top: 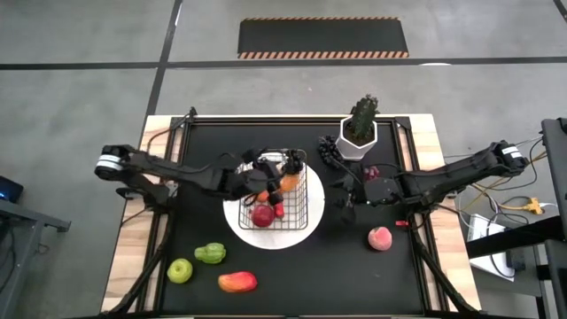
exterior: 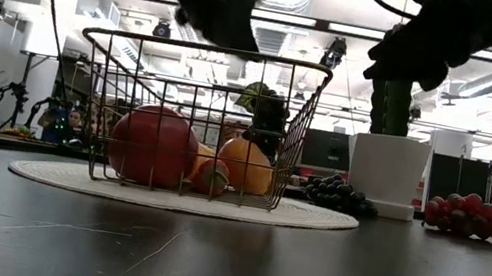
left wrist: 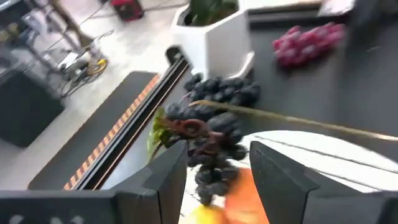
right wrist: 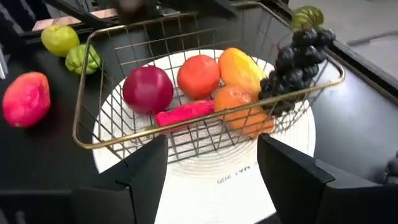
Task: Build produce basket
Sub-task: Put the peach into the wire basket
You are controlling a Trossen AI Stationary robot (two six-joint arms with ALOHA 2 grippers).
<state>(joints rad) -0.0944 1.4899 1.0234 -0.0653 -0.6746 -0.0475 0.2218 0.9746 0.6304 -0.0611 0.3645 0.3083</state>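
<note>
The wire basket (top: 282,199) stands on a round white plate (top: 244,226) at the table's middle. It holds a red apple (right wrist: 147,89), an orange-red fruit (right wrist: 199,76), a yellow mango (right wrist: 239,68), an orange (right wrist: 239,106), a red chili (right wrist: 186,113) and a dark grape bunch (right wrist: 292,68). The bunch leans on the rim at the basket's far corner. My left gripper (left wrist: 217,155) is open above the basket's far left part, with the bunch (left wrist: 208,146) just beyond its fingertips. My right gripper (right wrist: 211,186) is open and empty to the right of the basket (top: 344,206).
A green apple (top: 181,270), a green pepper (top: 210,253) and a red-yellow fruit (top: 237,282) lie near the front left. A peach (top: 380,238) lies front right. A second dark grape bunch (top: 332,152), red grapes (top: 372,171) and a white potted plant (top: 360,133) stand at the back right.
</note>
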